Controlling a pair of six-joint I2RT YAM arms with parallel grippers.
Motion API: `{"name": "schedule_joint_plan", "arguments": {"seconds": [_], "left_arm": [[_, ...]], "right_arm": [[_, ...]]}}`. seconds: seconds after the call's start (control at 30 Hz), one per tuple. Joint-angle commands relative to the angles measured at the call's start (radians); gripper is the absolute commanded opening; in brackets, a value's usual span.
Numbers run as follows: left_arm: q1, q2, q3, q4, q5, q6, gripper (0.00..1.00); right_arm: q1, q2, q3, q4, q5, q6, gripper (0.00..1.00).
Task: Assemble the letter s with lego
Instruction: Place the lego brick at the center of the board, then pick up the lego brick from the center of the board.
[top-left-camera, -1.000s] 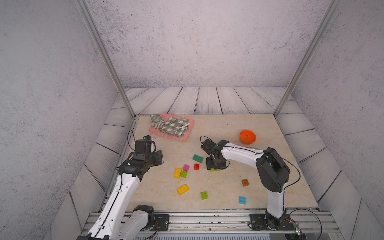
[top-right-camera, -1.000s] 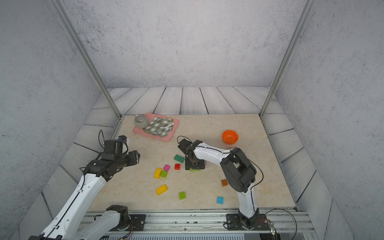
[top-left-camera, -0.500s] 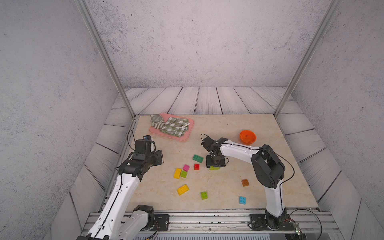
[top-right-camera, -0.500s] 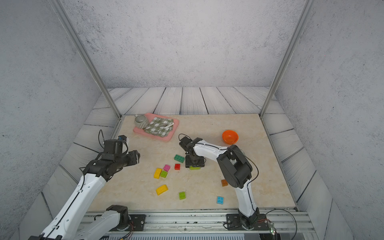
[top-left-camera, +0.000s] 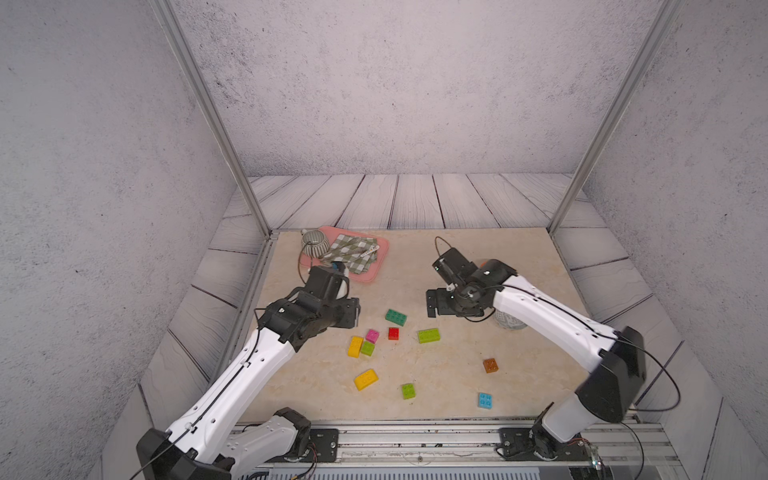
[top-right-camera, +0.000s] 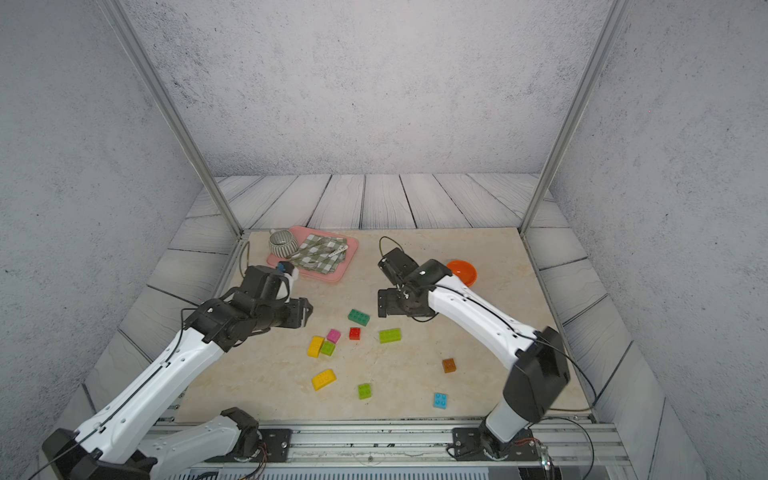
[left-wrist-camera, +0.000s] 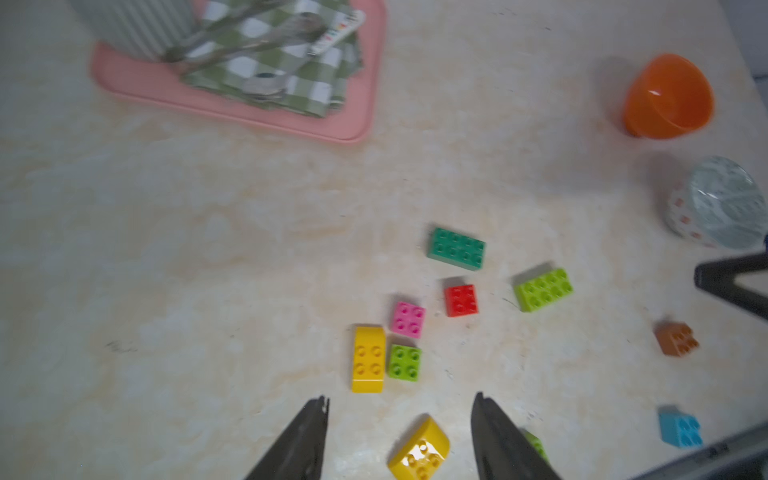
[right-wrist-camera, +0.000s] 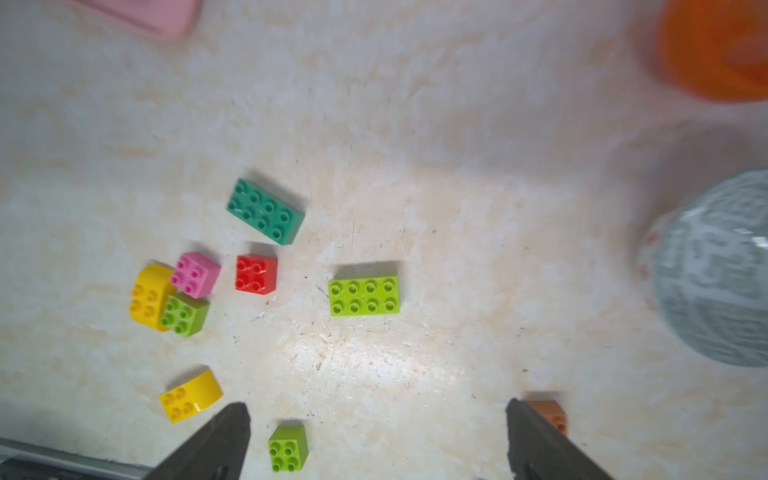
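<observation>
Loose lego lies mid-table in both top views: a dark green oblong brick (top-left-camera: 395, 317), a red square (top-left-camera: 393, 333), a pink square (top-left-camera: 372, 336), a lime oblong (top-left-camera: 429, 335), and a yellow oblong (top-left-camera: 355, 346) touching a lime square (top-left-camera: 367, 348). Nearer the front are another yellow brick (top-left-camera: 366, 379), a lime square (top-left-camera: 408, 391), a brown one (top-left-camera: 491, 365) and a blue one (top-left-camera: 484, 400). My left gripper (left-wrist-camera: 401, 405) hovers open left of the cluster, holding nothing. My right gripper (right-wrist-camera: 376, 409) is wide open and empty, raised just behind the lime oblong (right-wrist-camera: 364, 295).
A pink tray (top-left-camera: 376, 266) at the back left carries a checked cloth, cutlery and a striped cup (top-left-camera: 313, 242). An orange bowl (top-right-camera: 463, 272) sits at the back right. A patterned cup (top-left-camera: 509, 322) stands under my right forearm. Metal posts mark the back corners.
My right gripper has opened wide and lifted back off the lime oblong brick, which stays on the table. My left gripper has moved right, toward the bricks.
</observation>
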Motion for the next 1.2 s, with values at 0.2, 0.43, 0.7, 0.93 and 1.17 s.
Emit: {"name": "schedule_joint_plan", "arguments": {"seconds": [0.2, 0.43, 0.7, 0.93, 1.17], "left_arm": [[-0.461, 0.378, 0.149, -0.21, 0.058, -0.492, 0.58], [-0.549, 0.431, 0.007, -0.024, 0.084, -0.832, 0.59], [-0.548, 0.561, -0.061, 0.11, 0.074, -0.887, 0.65], [-0.54, 0.606, -0.069, 0.139, 0.062, -0.875, 0.59], [-0.54, 0.607, -0.069, 0.115, 0.066, -0.868, 0.45]], "right_arm": [[-0.243, -0.265, -0.181, -0.167, 0.035, -0.13, 0.99], [-0.303, -0.328, -0.288, -0.13, -0.025, -0.161, 1.0], [-0.323, -0.347, -0.315, -0.115, -0.041, -0.185, 1.0], [-0.34, -0.362, -0.317, -0.126, -0.047, -0.2, 1.0], [-0.348, -0.364, -0.33, -0.116, -0.063, -0.202, 0.98]]}}
